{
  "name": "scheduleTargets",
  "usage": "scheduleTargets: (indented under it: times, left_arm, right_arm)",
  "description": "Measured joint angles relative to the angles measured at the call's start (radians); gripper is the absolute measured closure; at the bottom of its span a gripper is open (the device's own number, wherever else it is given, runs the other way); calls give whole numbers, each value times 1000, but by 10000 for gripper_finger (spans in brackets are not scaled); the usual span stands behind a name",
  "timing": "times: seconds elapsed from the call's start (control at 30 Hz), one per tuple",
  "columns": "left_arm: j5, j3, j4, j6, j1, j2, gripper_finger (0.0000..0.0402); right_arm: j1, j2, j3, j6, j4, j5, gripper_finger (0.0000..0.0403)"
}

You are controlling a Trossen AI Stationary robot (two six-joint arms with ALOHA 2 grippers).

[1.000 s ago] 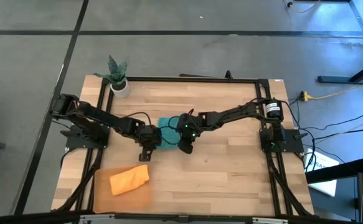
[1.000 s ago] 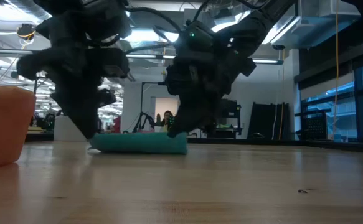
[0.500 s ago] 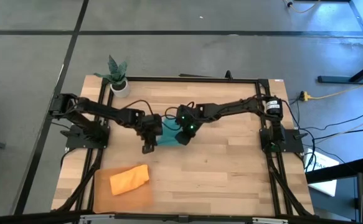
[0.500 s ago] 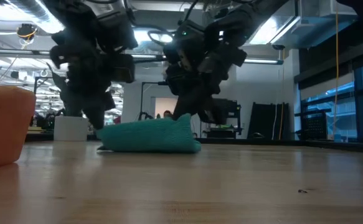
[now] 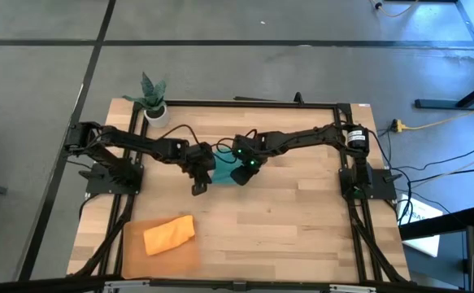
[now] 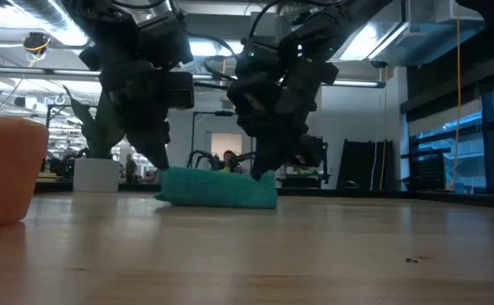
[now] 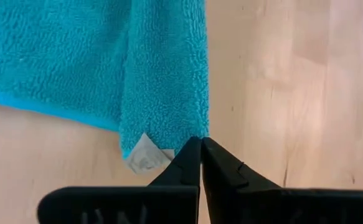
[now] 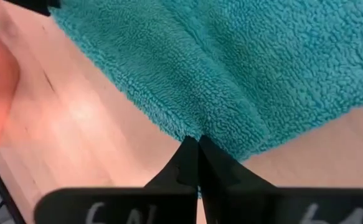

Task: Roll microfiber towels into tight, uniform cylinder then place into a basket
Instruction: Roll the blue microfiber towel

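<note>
The teal towel [image 5: 222, 172] lies bunched in a low, partly rolled lump [image 6: 217, 188] on the middle of the table. My left gripper [image 5: 198, 187] stands shut at the towel's left end, and my right gripper [image 5: 241, 175] stands shut at its right end. Both point steeply down. The left wrist view shows a folded ridge of the towel [image 7: 169, 74] with a white label [image 7: 145, 155] at its corner. The orange towel [image 5: 169, 234] lies loosely rolled in the basket [image 5: 135, 254] at the near left. My left gripper sets its shut fingertips [image 7: 190, 155] against the end of the towel's folded ridge [image 7: 190, 127], beside the white label, slanting down from the left. Whether cloth is caught between the tips I cannot tell. The towel rests on the table. My right gripper has its shut fingertips [image 8: 187, 155] at the towel's edge [image 8: 197, 127], where the cloth creases, slanting down from the right. Whether it pinches cloth or only presses on it I cannot tell. The towel rests on the table.
A small white plant pot [image 5: 156, 114] stands at the far left corner of the table. The basket's orange wall [image 6: 5, 174] shows at the left of the low view. Bare wood [image 5: 302, 228] spreads over the near right half.
Both shut grippers have moved toward the far edge and rolled at the wrist, the left one also toward the right. The teal towel rose into a hump, then settled. It now lies shorter and thicker, a little farther toward the far edge.
</note>
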Motion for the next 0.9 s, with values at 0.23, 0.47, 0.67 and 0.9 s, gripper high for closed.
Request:
scheduleTargets:
  times: [0.23,0.47,0.67,0.9]
  left_arm:
    - [149,0,-24,-56,-21,0,401]
    - [290,-1,-43,-23,-75,-1,401]
    - [138,-1,-40,-22,-82,-1,401]
    - [-47,-1,-5,-7,-82,-1,401]
  right_arm:
    - [10,0,0,-51,7,-209,400]
    - [54,1,-2,-106,-48,-230,399]
    - [58,2,-2,-106,-96,-89,398]
    - [56,2,-1,-111,-92,-199,398]
